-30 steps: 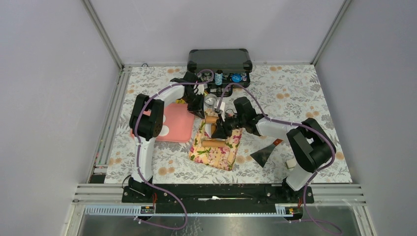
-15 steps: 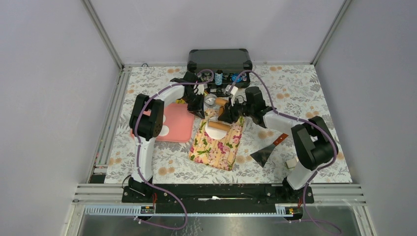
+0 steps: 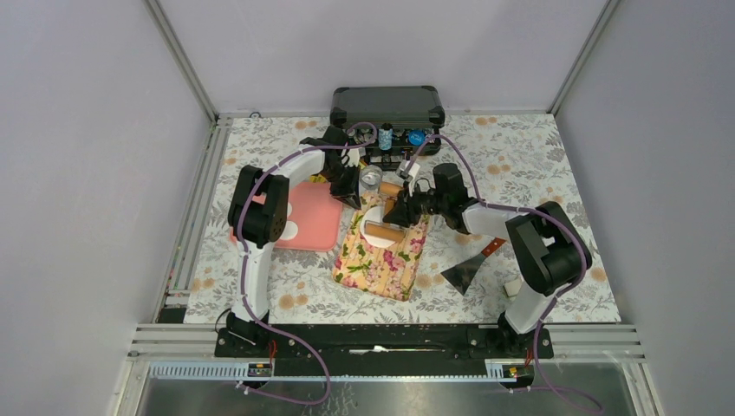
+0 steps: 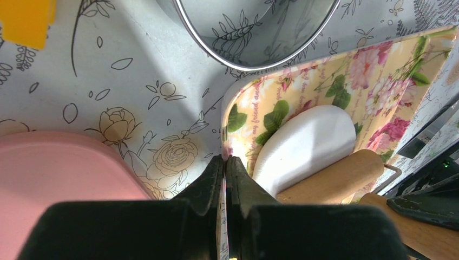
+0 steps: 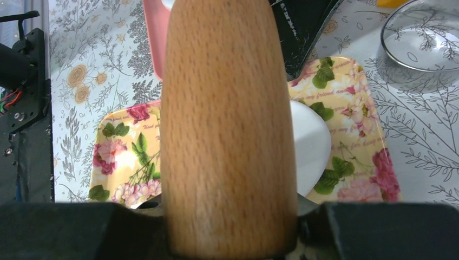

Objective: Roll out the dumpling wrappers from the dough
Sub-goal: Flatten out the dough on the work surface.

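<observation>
Smooth white dough (image 4: pixel 303 143) (flattened oval) under rolling pin (image 5: pixel 227 130) gripped by right fingers (image 5: pixel 373 233); left fingers (image 4: pixel 203 184) pinch tray (image 4: pixel 379 70).

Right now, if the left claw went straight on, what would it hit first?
Probably the round glass bowl, just past the corner of the floral tray that the left claw pinches; depth is unclear.

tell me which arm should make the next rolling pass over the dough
Right. The right gripper grips the wooden rolling pin, its roller already on the white dough on the floral tray. The left gripper is shut on the tray's edge, likely steadying it.
</observation>
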